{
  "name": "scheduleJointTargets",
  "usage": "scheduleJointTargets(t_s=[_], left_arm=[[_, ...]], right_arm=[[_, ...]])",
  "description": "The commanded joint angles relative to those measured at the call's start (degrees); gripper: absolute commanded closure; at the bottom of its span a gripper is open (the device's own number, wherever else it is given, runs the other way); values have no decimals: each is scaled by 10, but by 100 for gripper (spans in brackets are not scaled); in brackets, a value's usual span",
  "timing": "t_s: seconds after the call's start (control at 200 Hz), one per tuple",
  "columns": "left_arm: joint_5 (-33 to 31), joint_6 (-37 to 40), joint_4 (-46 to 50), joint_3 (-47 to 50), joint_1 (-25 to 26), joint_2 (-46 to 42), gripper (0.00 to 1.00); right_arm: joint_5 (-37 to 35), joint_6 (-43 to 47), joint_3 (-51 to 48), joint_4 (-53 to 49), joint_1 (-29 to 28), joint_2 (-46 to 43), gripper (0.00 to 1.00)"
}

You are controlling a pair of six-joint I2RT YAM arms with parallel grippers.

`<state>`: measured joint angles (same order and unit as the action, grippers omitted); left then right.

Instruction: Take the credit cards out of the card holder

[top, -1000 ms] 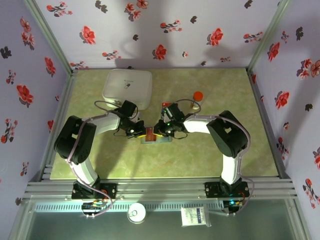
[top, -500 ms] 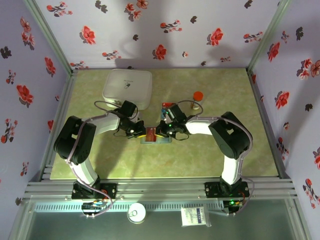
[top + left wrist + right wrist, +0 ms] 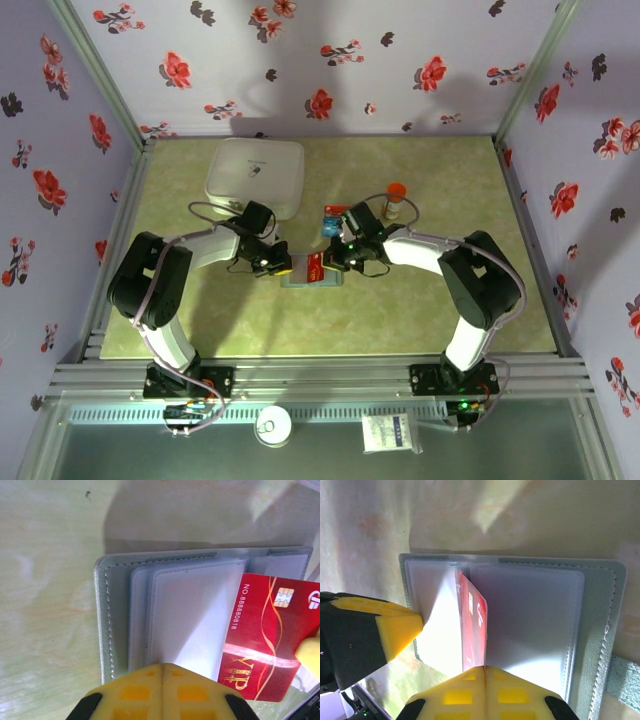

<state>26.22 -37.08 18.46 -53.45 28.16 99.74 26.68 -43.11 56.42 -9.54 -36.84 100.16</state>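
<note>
Right end effector [image 3: 485,674] clamps the red card [image 3: 270,630], half out of the card holder [image 3: 104,625]; left end effector [image 3: 162,675] pinches its sleeve [image 3: 192,615]. Extraction unfinished.

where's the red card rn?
The red card is mid-table in the top view, sticking partly out of the open card holder. The right gripper pinches its edge, and the left gripper clamps the holder's sleeve beside it.
</note>
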Motion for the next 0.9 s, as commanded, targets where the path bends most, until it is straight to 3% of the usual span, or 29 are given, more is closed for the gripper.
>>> scheduleJointTargets(t_s=[0.0, 0.27, 0.59, 0.895], left_arm=[[-27, 0, 28, 18, -7, 8, 100], [-23, 1, 26, 26, -7, -3, 100], [-9, -5, 4, 39, -7, -3, 100], [1, -4, 0, 34, -7, -2, 100]], right_arm=[[-35, 34, 34, -76, -10, -7, 95], [-83, 52, 97, -155, -36, 18, 95], [-89, 18, 124, -143, -54, 45, 87], [-116, 21, 121, -158, -56, 23, 91]])
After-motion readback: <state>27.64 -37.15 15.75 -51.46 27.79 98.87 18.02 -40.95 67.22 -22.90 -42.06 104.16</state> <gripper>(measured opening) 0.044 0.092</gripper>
